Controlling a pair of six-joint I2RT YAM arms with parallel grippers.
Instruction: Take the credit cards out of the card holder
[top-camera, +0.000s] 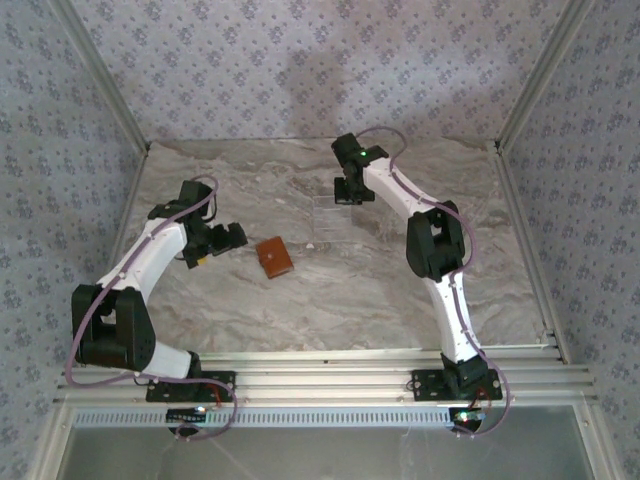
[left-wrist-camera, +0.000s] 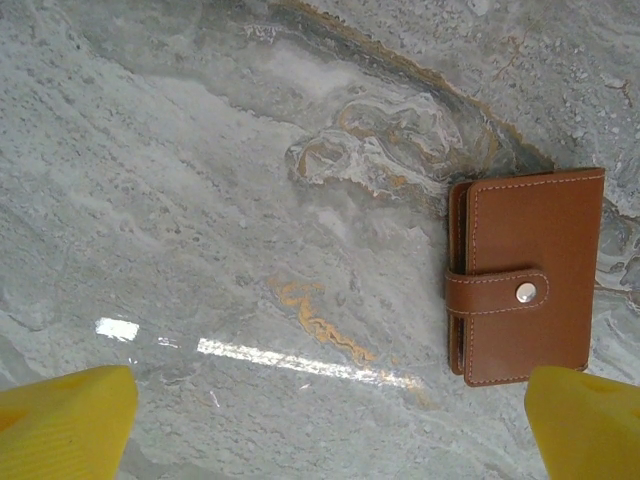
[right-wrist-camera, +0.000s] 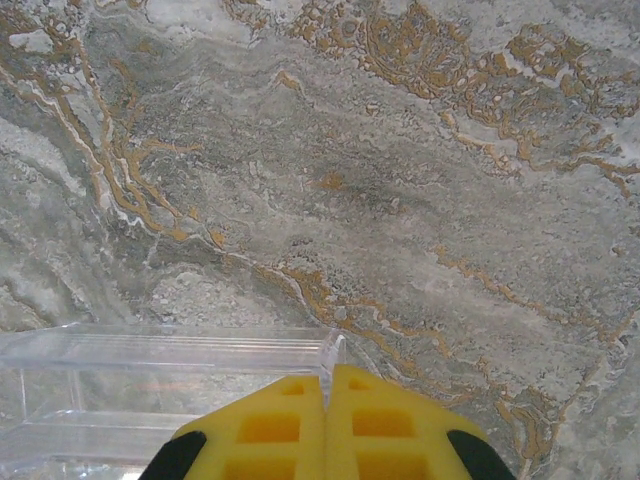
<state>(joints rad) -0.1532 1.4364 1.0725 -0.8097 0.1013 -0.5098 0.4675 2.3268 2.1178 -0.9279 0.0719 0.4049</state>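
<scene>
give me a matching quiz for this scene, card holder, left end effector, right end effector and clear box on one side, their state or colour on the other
Column one
1. card holder
2. left end effector
3. right end effector
4. clear box

Column two
a. shut tight
b. see-through plastic
c. brown, snapped closed
d. wide open

Pairs: 1-c, 2-d, 3-a, 4-b

I'm not seeing any writing, label or number I can read on the card holder (left-wrist-camera: 530, 270) or the table (left-wrist-camera: 200, 200).
</scene>
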